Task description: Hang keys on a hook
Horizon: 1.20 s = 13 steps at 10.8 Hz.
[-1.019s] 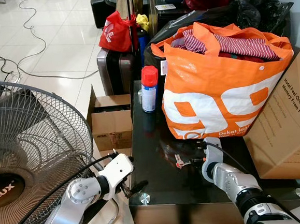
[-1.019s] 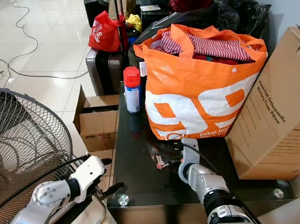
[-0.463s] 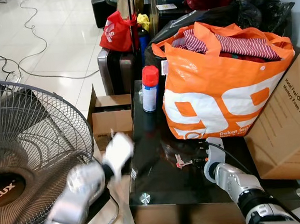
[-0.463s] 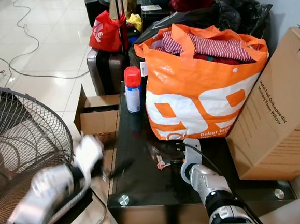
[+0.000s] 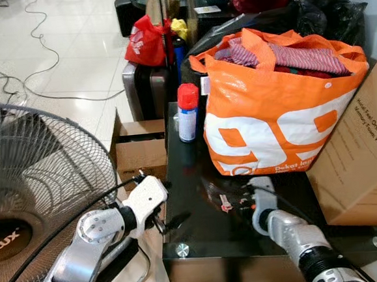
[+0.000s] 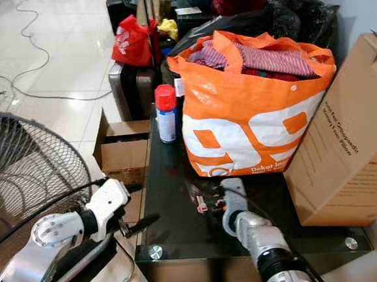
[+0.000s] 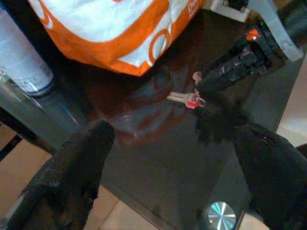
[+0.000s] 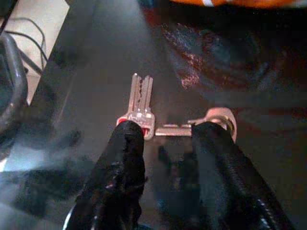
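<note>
Leftmost stands a round wire-grille fan (image 5: 34,173), its thin metal spokes curving out from a dark hub. Beside it the left gripper (image 5: 175,219) hangs over the near left edge of the glossy black glass tabletop (image 5: 203,244), its two fuzzy-textured black fingers (image 7: 76,172) spread wide with nothing between them. A brown cardboard box (image 5: 140,154) sits open on the tiled floor behind. On the tabletop stands a cylindrical spray can (image 5: 187,112), white with a red cap, and next to it a bulging woven-plastic orange bag (image 5: 271,108) stuffed with striped cloth. The keys (image 5: 227,204) lie flat on the glass in front of the bag; in the head views they are only a small red-and-silver speck. The right wrist view shows far more: a silver toothed key (image 8: 140,103) with a red head, joined to a metal ring (image 8: 218,117), and the right gripper (image 8: 165,136) straddling them, one fingertip touching the red head and the other at the ring, parted and not clamped. Rightmost leans a large brown carton (image 5: 366,159) with printed lettering.
</note>
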Motion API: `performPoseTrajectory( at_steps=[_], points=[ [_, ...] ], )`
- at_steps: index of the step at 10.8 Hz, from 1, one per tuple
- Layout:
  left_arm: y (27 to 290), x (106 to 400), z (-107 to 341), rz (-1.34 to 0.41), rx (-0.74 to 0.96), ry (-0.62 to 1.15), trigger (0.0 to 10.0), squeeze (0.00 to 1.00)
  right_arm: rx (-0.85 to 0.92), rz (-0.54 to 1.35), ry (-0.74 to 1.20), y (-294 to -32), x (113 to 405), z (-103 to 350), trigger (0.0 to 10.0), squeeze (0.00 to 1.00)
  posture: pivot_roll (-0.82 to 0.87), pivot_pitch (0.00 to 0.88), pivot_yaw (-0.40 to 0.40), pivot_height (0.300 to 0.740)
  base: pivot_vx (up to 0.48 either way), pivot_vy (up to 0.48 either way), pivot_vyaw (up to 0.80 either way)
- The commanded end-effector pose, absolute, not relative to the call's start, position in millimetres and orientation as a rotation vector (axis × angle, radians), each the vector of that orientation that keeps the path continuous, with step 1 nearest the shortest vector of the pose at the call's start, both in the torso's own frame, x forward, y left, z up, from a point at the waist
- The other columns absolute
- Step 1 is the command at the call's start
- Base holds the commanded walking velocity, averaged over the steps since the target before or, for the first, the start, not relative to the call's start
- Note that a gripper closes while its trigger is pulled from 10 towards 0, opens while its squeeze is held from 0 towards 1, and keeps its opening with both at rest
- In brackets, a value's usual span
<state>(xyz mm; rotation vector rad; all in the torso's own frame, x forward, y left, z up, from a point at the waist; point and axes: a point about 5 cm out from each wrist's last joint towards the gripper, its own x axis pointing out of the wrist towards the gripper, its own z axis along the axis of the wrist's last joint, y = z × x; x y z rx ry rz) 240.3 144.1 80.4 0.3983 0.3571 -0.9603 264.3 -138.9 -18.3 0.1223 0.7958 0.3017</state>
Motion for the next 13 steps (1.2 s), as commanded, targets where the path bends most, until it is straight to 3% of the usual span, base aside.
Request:
performPoseTrajectory(
  at_steps=[1, 5, 6, 9, 10, 11, 13],
  points=[
    [141, 239, 84, -0.978, 0.426, 0.346, 10.0, 0.63, 0.070, 0.293, 0.766, -140, 267, -16, 10.0, 1.00, -0.02, 0.001, -0.003, 0.740, 0.000, 0.000, 0.00],
    [134, 241, 89, -0.997, 0.401, 0.333, 10.0, 0.63, -0.126, 0.238, 0.794, -142, 270, -19, 10.0, 1.00, -0.01, 0.029, -0.003, 0.740, 0.000, 0.000, 0.00],
    [134, 241, 89, -0.997, 0.401, 0.334, 10.0, 0.63, -0.151, 0.235, 0.816, -143, 267, -23, 10.0, 0.00, -0.01, 0.031, -0.005, 0.740, 0.000, 0.000, 0.00],
    [134, 241, 87, -0.994, 0.396, 0.338, 10.0, 0.63, -0.123, 0.162, 0.814, -149, 268, -24, 9.6, 0.00, -0.01, 0.034, -0.006, 0.740, 0.000, 0.000, 0.00],
    [134, 241, 87, -0.993, 0.395, 0.339, 10.0, 0.63, -0.106, 0.142, 0.816, -151, 269, -24, 4.8, 0.00, -0.01, 0.036, -0.005, 0.740, 0.000, 0.000, 0.00],
    [134, 241, 86, -0.994, 0.395, 0.341, 10.0, 0.63, -0.089, 0.127, 0.820, -152, 269, -25, 3.7, 0.00, -0.01, 0.036, -0.005, 0.740, 0.000, 0.000, 0.00],
    [135, 241, 84, -0.994, 0.397, 0.348, 10.0, 0.63, -0.085, 0.123, 0.822, -153, 269, -26, 2.9, 0.00, -0.01, 0.037, -0.007, 0.740, 0.000, 0.000, 0.00]
  ],
)
